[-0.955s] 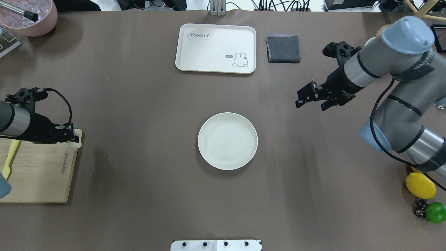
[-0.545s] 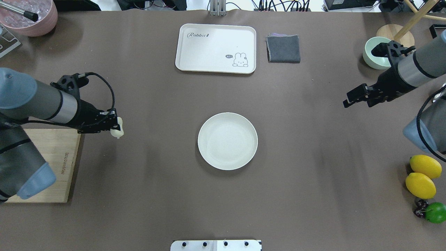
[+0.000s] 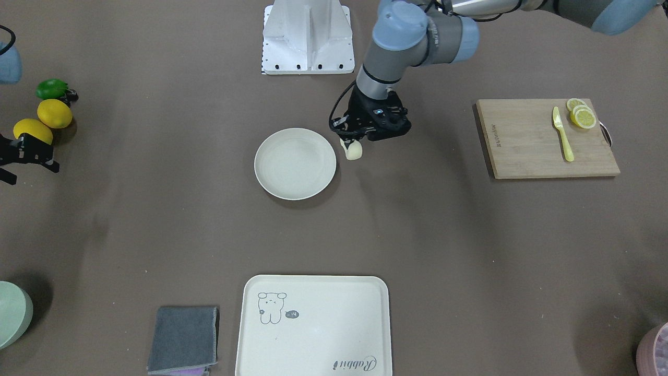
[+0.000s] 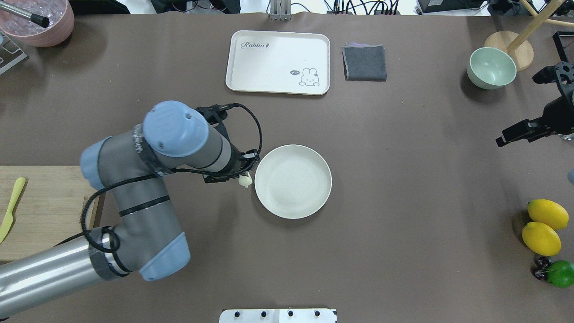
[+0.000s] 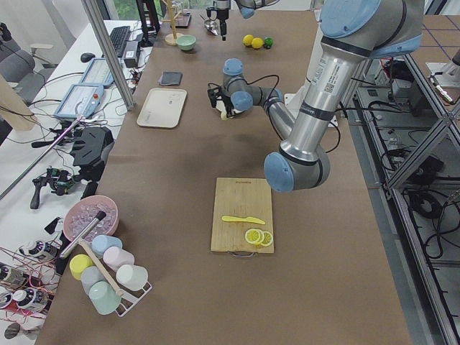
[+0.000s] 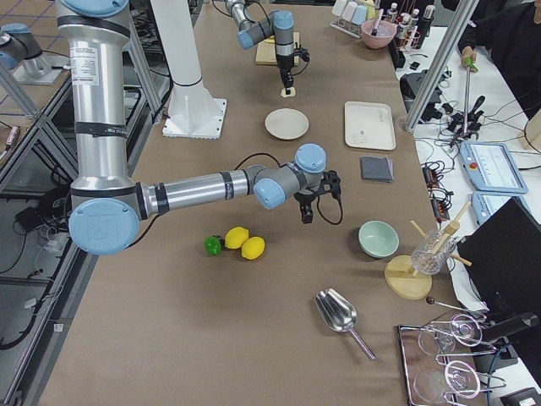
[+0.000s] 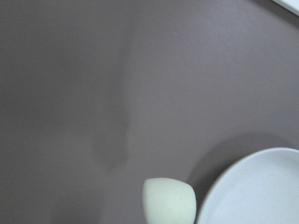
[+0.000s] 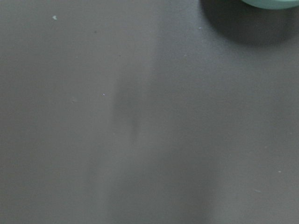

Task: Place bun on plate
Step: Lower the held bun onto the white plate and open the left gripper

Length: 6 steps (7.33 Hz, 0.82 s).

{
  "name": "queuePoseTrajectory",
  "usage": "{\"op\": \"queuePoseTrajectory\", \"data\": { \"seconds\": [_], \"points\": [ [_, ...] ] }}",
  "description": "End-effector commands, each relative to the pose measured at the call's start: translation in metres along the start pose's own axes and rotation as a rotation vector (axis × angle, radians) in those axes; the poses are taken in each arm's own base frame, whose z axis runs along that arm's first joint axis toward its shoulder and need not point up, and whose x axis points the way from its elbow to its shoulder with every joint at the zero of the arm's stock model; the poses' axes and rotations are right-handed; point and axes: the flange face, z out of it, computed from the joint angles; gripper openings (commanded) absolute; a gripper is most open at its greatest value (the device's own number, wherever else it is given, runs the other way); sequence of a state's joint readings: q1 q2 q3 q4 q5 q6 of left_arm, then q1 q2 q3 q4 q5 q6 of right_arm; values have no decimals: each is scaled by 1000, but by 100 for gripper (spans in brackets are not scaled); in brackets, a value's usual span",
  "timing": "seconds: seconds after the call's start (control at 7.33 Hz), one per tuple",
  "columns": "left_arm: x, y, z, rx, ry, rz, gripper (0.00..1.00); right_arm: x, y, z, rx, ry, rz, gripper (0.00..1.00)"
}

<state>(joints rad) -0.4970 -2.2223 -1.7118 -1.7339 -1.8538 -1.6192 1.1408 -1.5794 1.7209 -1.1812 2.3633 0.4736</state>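
At the plate's [image 4: 293, 197] nine o'clock rim overhead, the left gripper [image 4: 242, 176] grips the bun [image 4: 245, 181] just outside; early release would probably drop it on the worktop [image 4: 403, 202].

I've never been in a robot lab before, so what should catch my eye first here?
Most striking is the big grey-and-blue left arm curled over the table's middle, its fingers pinching a small pale bun right beside the round off-white plate, not yet on it. Then colour: two yellow lemons and a green fruit on the robot's right.
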Motion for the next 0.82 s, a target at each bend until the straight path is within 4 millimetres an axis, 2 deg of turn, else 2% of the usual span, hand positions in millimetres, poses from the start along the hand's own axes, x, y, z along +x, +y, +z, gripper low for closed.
{"op": "queuePoseTrajectory", "data": {
  "seconds": [0.0,0.14,0.27,0.55,0.68],
  "points": [
    [59,34,43,31,-31,11,12,15,8,0,0,22,-1,100],
    [69,48,49,41,-28,26,12,14,9,1,0,26,-3,100],
    [78,46,61,44,-39,24,14,15,10,1,-1,27,-2,100],
    [78,45,74,41,-26,27,30,15,10,2,-2,32,-2,100],
    [80,47,74,39,-22,31,40,14,9,2,1,31,-6,100]
  ]
}}
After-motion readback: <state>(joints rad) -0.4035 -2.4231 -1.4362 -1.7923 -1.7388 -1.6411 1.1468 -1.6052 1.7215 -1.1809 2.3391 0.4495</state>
